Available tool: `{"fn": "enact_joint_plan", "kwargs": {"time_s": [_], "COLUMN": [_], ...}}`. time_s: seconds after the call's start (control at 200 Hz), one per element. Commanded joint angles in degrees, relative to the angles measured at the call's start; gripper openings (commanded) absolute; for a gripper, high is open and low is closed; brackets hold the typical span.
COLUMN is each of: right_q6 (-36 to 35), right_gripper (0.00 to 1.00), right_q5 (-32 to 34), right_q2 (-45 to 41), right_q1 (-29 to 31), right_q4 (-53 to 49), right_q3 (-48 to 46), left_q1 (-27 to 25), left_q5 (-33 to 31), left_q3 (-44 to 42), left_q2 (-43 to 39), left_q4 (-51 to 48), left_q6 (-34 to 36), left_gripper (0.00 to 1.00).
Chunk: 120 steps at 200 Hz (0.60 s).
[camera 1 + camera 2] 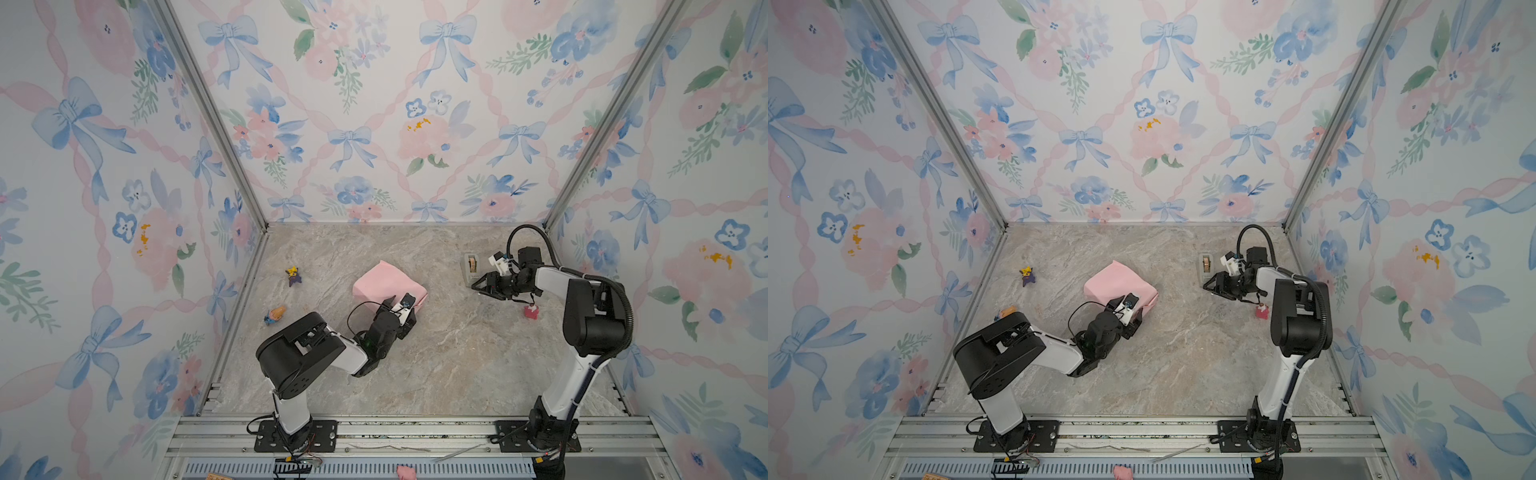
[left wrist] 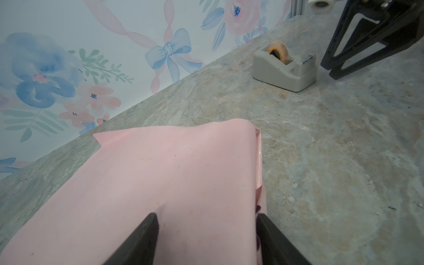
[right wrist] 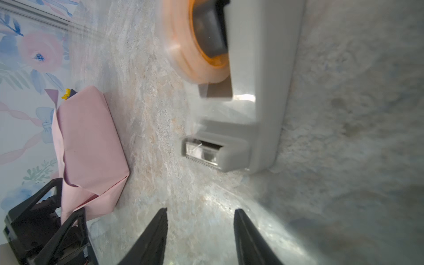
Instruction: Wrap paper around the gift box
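The wrapping looks far along. The paper, pale pink face outward, is folded over the gift box at the middle of the table. The box itself is hidden beneath it.

The left gripper sits at the parcel's 5 o'clock corner. Its jaws stand wide: one finger presses on top of the paper and the other lies just off the edge. This reads as pinning the fold down rather than clamping it.

The step in hand seems to be fetching tape. The tape dispenser stands at 2 o'clock from the parcel, well apart from it. The right gripper hovers just beside it at its 6 o'clock, facing the serrated cutter. Its jaws are part-way apart, with nothing seen between them.

The next move calls for closing on the free tape end at the cutter, which is clear and hard to make out in the blurred right wrist view. The strip must then be torn off and carried to the held fold.

By count:
- One wrapped box, one sheet and one dispenser with one roll.
- Two grippers.
- Three small toys on the table: a purple-and-yellow figure at 9 o'clock of the parcel, an orange-and-blue one at 8 o'clock, and a red one at 3 o'clock.
- One pink lump on the front rail at 6 o'clock.
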Motion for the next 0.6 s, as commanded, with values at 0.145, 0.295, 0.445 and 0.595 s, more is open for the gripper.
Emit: {"fn": "enact_joint_plan", "kwargs": {"time_s": [0.145,0.295,0.445,0.595], "right_q6": [-6.79,-10.12,-11.41,-12.96], "right_gripper": [0.51,0.51,0.51,0.49], "right_q5": [7.53,5.88,4.83,1.28], "right_q2": [2.85,5.51,6.85,8.69], "right_q1": [0.11,1.19,1.03,1.0], "right_q4": [-5.91,-7.77,-8.19,-9.54], "right_q3": [4.55,6.68,7.75,9.27], "left_q1": [0.92,0.92,0.99,1.01], "left_q5": [0.85,0.6,0.59,0.59], "left_q3": [-3.56,-3.82,-3.91,-3.95], "left_q2": [3.86,3.7,3.55,3.58], "left_q4": [-17.25,-17.28,-17.27,-17.24], "left_q6": [-3.6,-3.6,-3.43,-3.47], "left_gripper": [0.69,0.69,0.69,0.69]}}
